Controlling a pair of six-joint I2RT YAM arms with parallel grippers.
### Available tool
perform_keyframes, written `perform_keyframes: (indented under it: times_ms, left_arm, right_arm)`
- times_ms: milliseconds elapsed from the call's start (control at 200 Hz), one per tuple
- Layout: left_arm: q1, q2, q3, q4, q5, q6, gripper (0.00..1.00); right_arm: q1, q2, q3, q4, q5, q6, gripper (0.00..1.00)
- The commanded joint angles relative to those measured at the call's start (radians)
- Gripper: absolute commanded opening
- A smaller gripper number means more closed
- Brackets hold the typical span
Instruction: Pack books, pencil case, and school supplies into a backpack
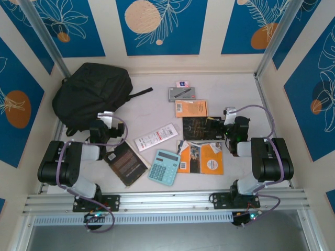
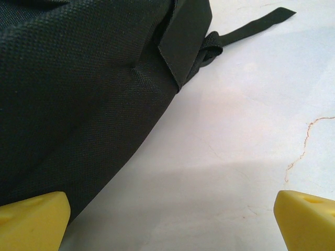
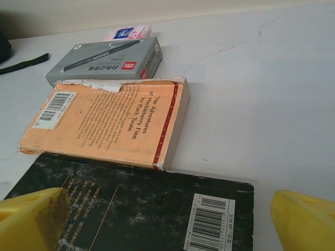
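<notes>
The black backpack [image 1: 91, 94] lies at the back left, and its fabric [image 2: 78, 94] takes up the left of the left wrist view. My left gripper [image 1: 107, 121] [image 2: 176, 222] is open beside the bag's lower edge, with bare table between its yellow fingertips [image 2: 34, 222]. My right gripper [image 1: 222, 124] [image 3: 172, 222] stands open over the near edge of the black book [image 1: 199, 128] [image 3: 141, 209]. Beyond it lie an orange book [image 1: 191, 108] [image 3: 110, 123], the grey pencil case [image 1: 182, 94] [image 3: 104, 63] and the small eraser [image 1: 182, 83] [image 3: 128, 33]. Nothing is held.
A dark brown book [image 1: 125, 163], a teal calculator [image 1: 164, 167], a white-and-red strip [image 1: 156, 137] and more orange books [image 1: 204, 158] lie near the front. A backpack strap [image 1: 140, 93] [image 2: 251, 29] trails right. Walls enclose the table [image 1: 235, 91].
</notes>
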Motion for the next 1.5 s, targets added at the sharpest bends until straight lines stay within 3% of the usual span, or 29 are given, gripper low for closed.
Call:
perform_keyframes:
  times_ms: [0, 285, 390, 455, 530, 645, 750, 815, 925, 985, 1050, 1095, 1130, 1180, 1245, 1330, 1495]
  left_arm:
    - [-0.005, -0.005, 0.013, 0.026, -0.011, 0.013, 1.00]
    - [0.006, -0.014, 0.015, 0.016, 0.000, 0.004, 1.00]
    - [0.002, -0.130, 0.089, -0.211, -0.011, 0.008, 1.00]
    - [-0.006, -0.223, 0.109, -0.283, -0.007, 0.017, 1.00]
    - [-0.052, -0.374, 0.138, -0.374, -0.018, 0.032, 1.00]
    - [-0.144, -0.542, 0.266, -0.582, -0.012, -0.059, 1.00]
    - [-0.245, -0.594, 0.437, -0.846, -0.013, -0.118, 1.00]
    - [-0.308, -0.613, 0.524, -0.971, -0.079, -0.139, 1.00]
    - [-0.319, -0.644, 0.606, -1.135, -0.128, -0.276, 1.00]
    - [-0.320, -0.638, 0.650, -1.250, -0.198, -0.424, 1.00]
    - [-0.315, -0.606, 0.712, -1.450, -0.287, -0.656, 1.00]
    - [-0.289, -0.576, 0.745, -1.581, -0.324, -0.766, 1.00]
    - [-0.254, -0.554, 0.759, -1.626, -0.289, -0.770, 1.00]
    - [-0.207, -0.527, 0.738, -1.611, -0.225, -0.789, 1.00]
    - [-0.193, -0.489, 0.720, -1.575, -0.204, -0.797, 1.00]
    - [-0.190, -0.401, 0.788, -1.629, -0.229, -0.776, 1.00]
    - [-0.118, -0.153, 0.996, -1.808, -0.199, -0.715, 1.00]
  right_arm:
    - [-0.006, -0.006, 0.019, 0.002, -0.026, -0.021, 0.99]
    - [-0.009, -0.009, 0.012, 0.014, -0.037, -0.017, 0.99]
    - [0.013, -0.035, 0.015, -0.007, -0.070, -0.058, 0.99]
    - [0.047, -0.120, 0.044, -0.130, -0.023, -0.081, 0.99]
    - [0.144, -0.232, 0.118, -0.336, 0.059, -0.149, 0.99]
    - [0.321, -0.351, 0.171, -0.367, 0.215, -0.126, 0.99]
    - [0.513, -0.441, 0.238, -0.453, 0.303, -0.129, 0.99]
    - [0.636, -0.492, 0.299, -0.565, 0.338, -0.127, 0.99]
    - [0.813, -0.559, 0.412, -0.767, 0.496, -0.051, 0.99]
    - [0.878, -0.594, 0.478, -0.907, 0.556, 0.004, 0.99]
    - [0.881, -0.653, 0.524, -1.096, 0.504, 0.159, 0.99]
    - [0.858, -0.717, 0.526, -1.165, 0.381, 0.209, 0.99]
    - [0.833, -0.786, 0.499, -1.165, 0.310, 0.182, 0.99]
    - [0.791, -0.876, 0.431, -1.135, 0.335, 0.275, 0.99]
    - [0.704, -0.935, 0.395, -1.148, 0.251, 0.351, 0.99]
    - [0.643, -0.900, 0.443, -1.299, 0.226, 0.419, 0.99]
    - [0.675, -0.777, 0.520, -1.502, 0.265, 0.423, 0.99]
